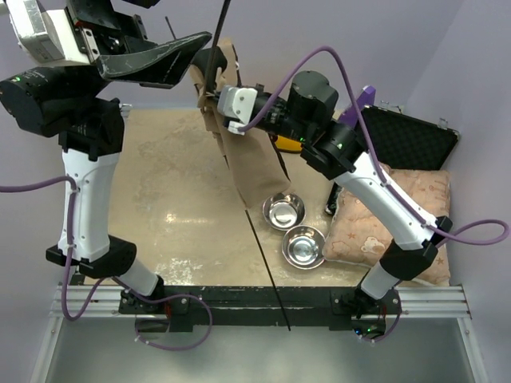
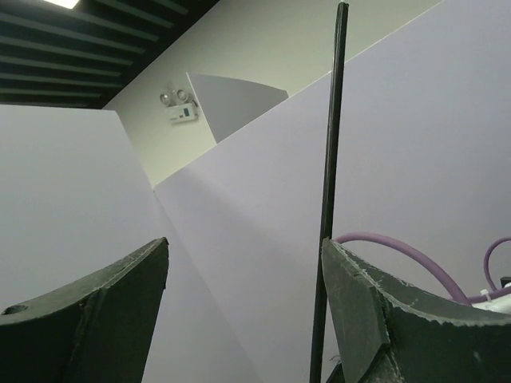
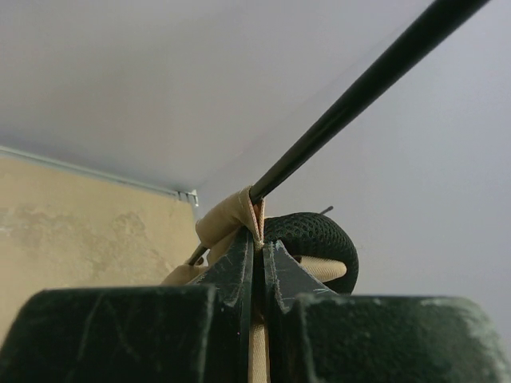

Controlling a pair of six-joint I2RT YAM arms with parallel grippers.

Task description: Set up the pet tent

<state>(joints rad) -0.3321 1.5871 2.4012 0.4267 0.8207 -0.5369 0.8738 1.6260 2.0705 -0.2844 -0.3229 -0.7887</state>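
Left arm point(image 1: 86, 199): white shell links, black joint housings, small green light | right arm point(image 1: 382, 195): same white-and-black build, green light near the wrist | purple cables point(image 1: 331, 56): looped along both arms | left gripper point(image 2: 244, 243): dark wedge fingers, pale scuffed edges | right gripper point(image 3: 257, 239): black, scratched | bases point(image 1: 363, 303): black, on a silver rail point(image 1: 447, 299) along the table's near edge.

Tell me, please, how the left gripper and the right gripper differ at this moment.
The left gripper is open, fingers wide apart; the right gripper is shut. The left gripper holds nothing, a black pole passing beside one finger; the right gripper pinches the tan fabric of the pet tent where a pole enters. Both have a pole close by.
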